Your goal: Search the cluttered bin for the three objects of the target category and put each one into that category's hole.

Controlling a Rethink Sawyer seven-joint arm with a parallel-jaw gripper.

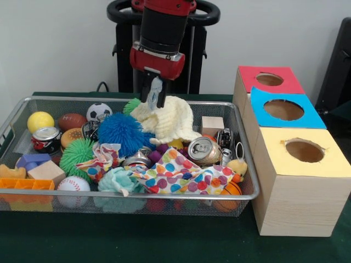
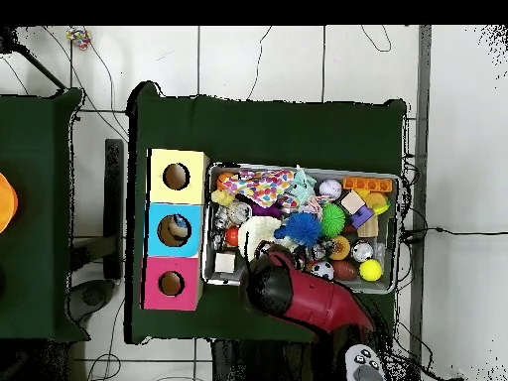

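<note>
Green table cloth [image 1: 137, 241] underlies the bin [image 1: 164, 196], where the gripper [image 1: 155, 94] pinches a small light-blue object [image 1: 167, 121] (probably lifting it clear).

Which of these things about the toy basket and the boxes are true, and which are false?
1. The gripper holds a small light-blue object. True.
2. The box nearest the camera in the front view has a red top. False: its top is yellow; the red box is farthest.
3. A fuzzy blue ball lies in the basket. True.
4. A drink can stands on the blue box. False: the can lies in the basket.
</note>
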